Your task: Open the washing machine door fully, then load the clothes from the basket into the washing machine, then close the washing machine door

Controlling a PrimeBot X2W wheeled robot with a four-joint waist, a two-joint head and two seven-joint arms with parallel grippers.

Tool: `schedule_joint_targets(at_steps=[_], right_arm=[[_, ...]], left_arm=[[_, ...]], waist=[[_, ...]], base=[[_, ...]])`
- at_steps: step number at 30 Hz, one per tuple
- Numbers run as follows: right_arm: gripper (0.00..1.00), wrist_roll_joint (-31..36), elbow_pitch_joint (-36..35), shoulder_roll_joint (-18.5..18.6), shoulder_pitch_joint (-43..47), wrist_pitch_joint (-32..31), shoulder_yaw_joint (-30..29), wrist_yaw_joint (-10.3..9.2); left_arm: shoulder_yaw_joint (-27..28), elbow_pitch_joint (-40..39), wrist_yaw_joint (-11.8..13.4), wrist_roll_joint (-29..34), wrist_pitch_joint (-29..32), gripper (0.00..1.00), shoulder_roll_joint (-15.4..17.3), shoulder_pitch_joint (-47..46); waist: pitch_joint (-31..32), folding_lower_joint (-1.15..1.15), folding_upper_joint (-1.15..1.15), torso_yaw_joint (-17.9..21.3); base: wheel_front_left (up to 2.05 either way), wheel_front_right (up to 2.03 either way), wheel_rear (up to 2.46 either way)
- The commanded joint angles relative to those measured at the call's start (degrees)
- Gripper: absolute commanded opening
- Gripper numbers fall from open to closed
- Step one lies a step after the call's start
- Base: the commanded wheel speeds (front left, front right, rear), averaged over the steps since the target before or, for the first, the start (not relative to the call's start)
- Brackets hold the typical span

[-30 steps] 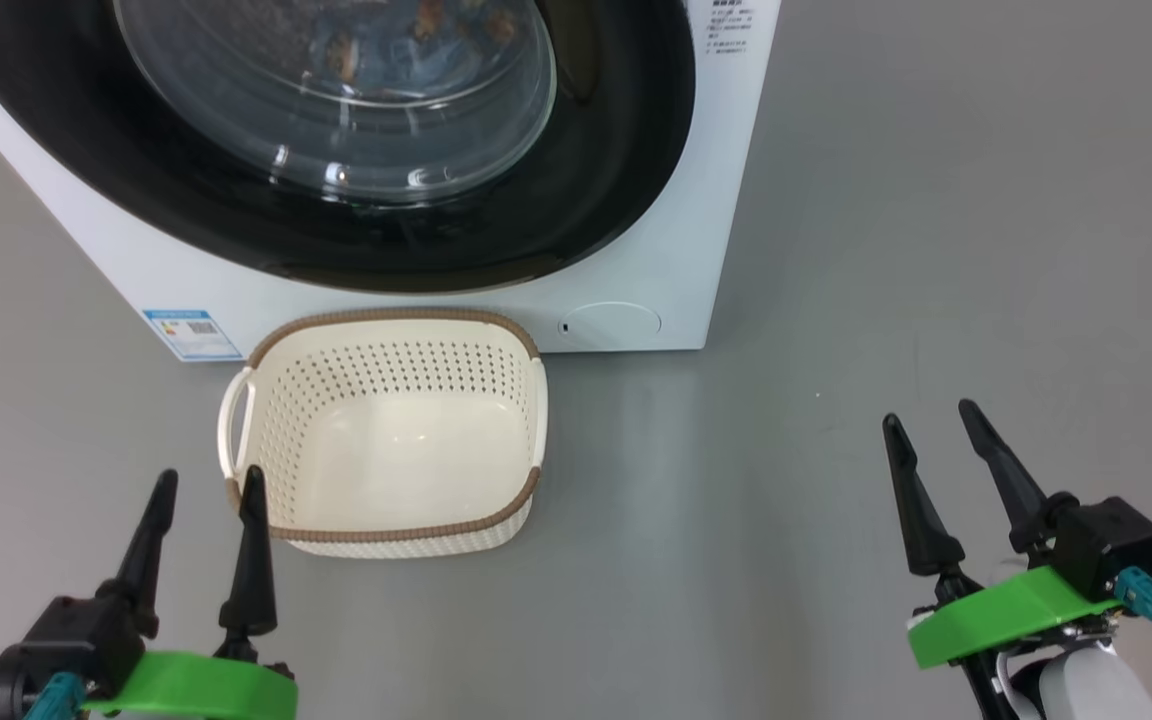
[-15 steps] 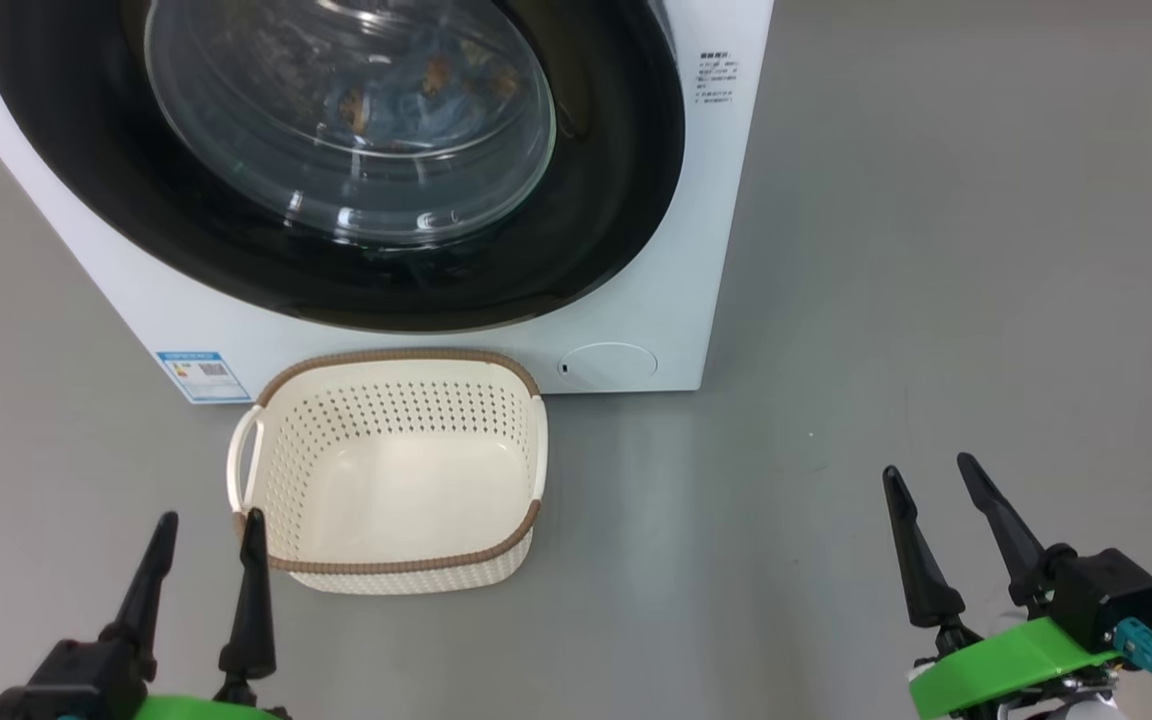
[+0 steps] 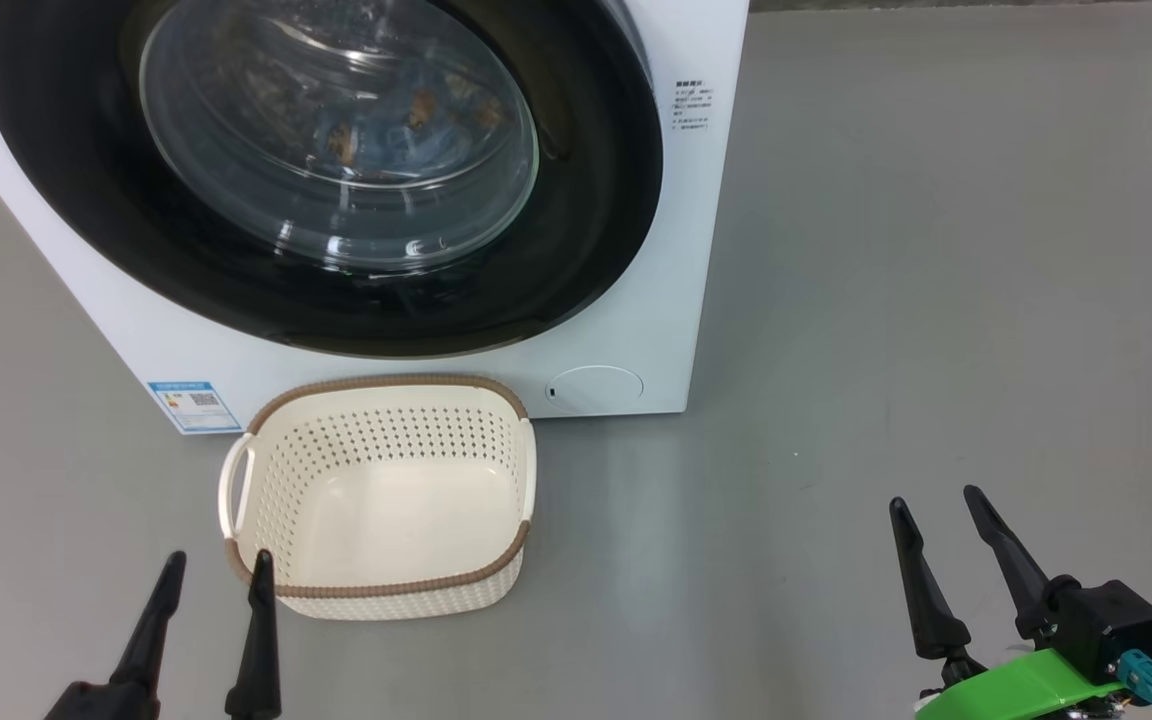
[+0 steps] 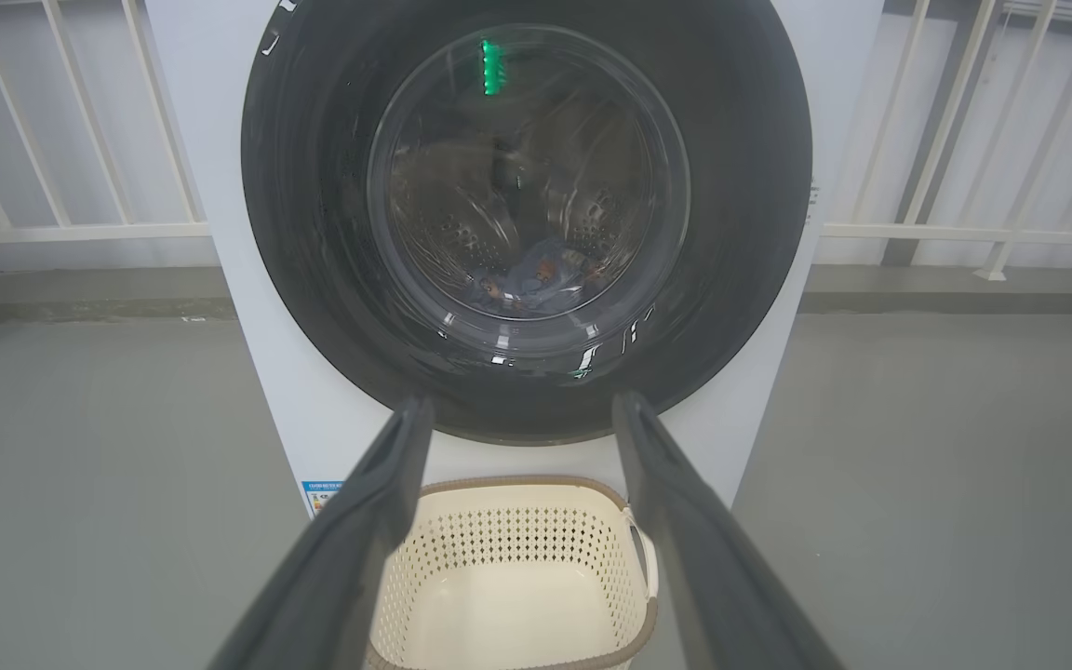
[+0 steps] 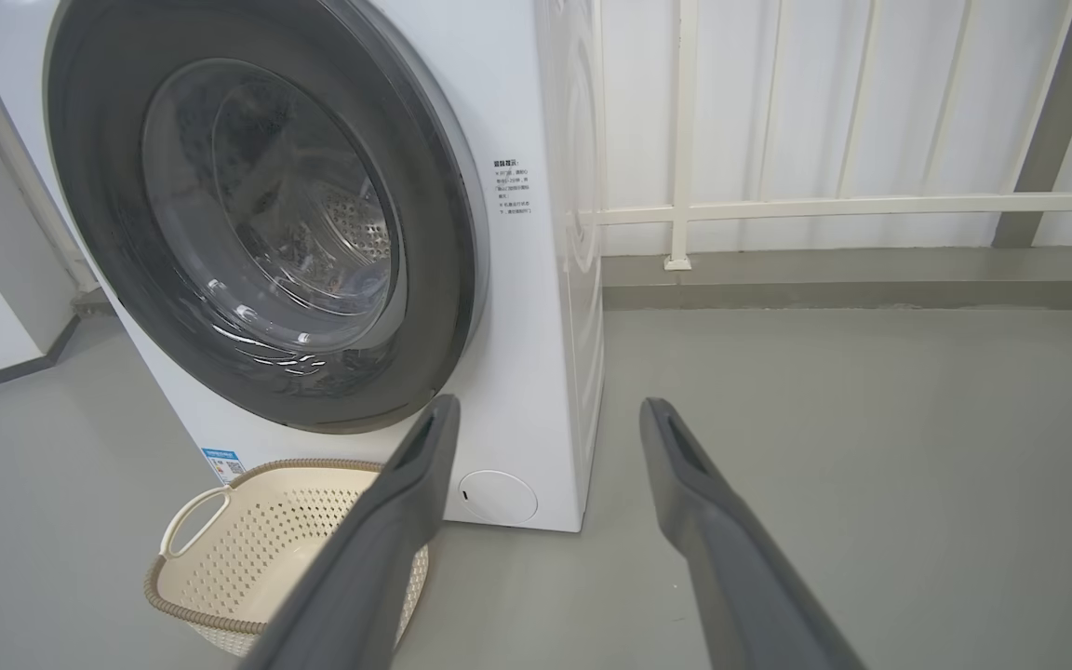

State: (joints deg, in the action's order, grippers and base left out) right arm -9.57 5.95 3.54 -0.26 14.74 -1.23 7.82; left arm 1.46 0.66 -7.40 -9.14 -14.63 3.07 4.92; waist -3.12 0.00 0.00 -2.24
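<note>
Before washing machine: basket mouth up, long axis along front.

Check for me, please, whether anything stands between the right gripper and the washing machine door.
Nothing visible does. Bare floor lies between the right gripper and the shut door; the empty basket sits off to the left, below the door.

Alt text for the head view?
White washer, black door shut, blue clothes visible through its glass. An empty basket stands on the floor before it. Both open, the left hand and right hand point up from the bottom corners.
</note>
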Motion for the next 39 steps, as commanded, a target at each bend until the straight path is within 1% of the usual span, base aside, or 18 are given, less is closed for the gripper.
schedule_joint_targets(at_steps=[1, 11, 22, 39], right_arm=[[1.0, 0.9, -1.5, -0.04, -0.27, 0.26, 0.98, -0.33], [1.0, 1.06, -0.94, -0.28, 0.2, 0.26, -0.11, -0.33], [1.0, 1.19, 0.01, -0.51, 1.4, 0.26, -0.61, -0.33], [1.0, 1.03, 0.01, -0.62, 1.56, 0.26, -0.87, -0.33]], left_arm=[[1.88, -1.96, -0.09, 0.6, -0.37, 1.0, 0.65, -0.55], [1.74, -2.3, -0.09, 1.23, -0.37, 1.0, 0.38, 0.39], [1.54, -2.1, -0.09, 1.49, -0.37, 1.0, 0.29, 1.78], [0.58, -1.82, -0.09, 1.49, -0.37, 1.0, 0.52, 2.08]], waist=[[0.19, 0.0, 0.0, 0.05], [1.04, 0.0, 0.0, -0.35], [3.43, 0.0, 0.0, -0.11], [3.53, 0.0, 0.0, -0.45]], base=[[0.0, 0.0, 0.0], [0.0, 0.0, 0.0], [0.0, 0.0, 0.0], [0.0, 0.0, 0.0]])
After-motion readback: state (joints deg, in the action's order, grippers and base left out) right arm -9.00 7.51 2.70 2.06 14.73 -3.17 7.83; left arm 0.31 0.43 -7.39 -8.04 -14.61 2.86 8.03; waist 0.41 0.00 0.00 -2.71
